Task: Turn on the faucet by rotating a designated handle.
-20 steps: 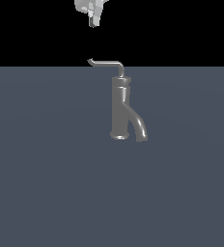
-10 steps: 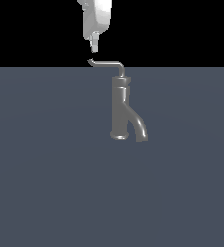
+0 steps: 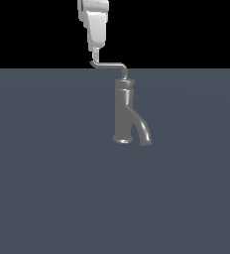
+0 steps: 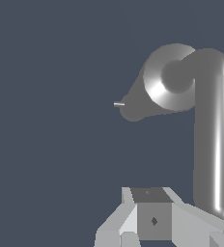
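Observation:
The grey metallic faucet [image 3: 123, 111] stands upright on the dark floor, its curved spout [image 3: 143, 133] pointing down toward the exterior view's right. The thin bent handle [image 3: 109, 64] runs from the top of the body toward the exterior view's left and ends in a small upturned tip. My white gripper [image 3: 95, 55] hangs straight down, its fingertips right at that tip. It looks shut, with nothing between the fingers. From above, the wrist view shows the handle [image 4: 211, 135] as a long shiny rod, the faucet top [image 4: 174, 77], and my fingers [image 4: 152, 219] beside the rod's end.
Flat dark grey floor [image 3: 52, 188] lies all around the faucet. Nothing else stands on it.
My gripper has come down from the top of the exterior view to the handle's upturned tip. Faucet and handle have not moved.

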Available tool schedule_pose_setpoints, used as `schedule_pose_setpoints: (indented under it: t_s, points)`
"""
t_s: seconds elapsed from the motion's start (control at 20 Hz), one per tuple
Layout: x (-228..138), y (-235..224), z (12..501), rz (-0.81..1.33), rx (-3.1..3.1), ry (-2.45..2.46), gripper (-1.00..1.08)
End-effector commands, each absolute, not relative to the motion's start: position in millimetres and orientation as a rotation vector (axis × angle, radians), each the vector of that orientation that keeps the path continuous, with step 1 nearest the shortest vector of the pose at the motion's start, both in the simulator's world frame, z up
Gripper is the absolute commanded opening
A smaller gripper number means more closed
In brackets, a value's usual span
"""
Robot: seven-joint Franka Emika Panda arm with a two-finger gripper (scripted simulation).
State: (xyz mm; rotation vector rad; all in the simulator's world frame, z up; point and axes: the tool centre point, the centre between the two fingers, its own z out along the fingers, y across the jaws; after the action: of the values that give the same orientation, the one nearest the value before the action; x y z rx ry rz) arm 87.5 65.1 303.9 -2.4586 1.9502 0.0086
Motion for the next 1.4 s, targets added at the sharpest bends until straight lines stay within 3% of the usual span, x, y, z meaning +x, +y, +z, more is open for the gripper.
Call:
schedule_pose_setpoints:
  t_s: [0.0, 0.3, 1.35]
  points:
    - [90.2, 65.7, 301.0, 0.001, -2.448, 1.968, -1.0]
    - [90.4, 66.0, 300.2, 0.001, -2.447, 1.97, -1.0]
    - [37.1, 57.4, 300.1, 0.001, -2.447, 1.971, -1.0]
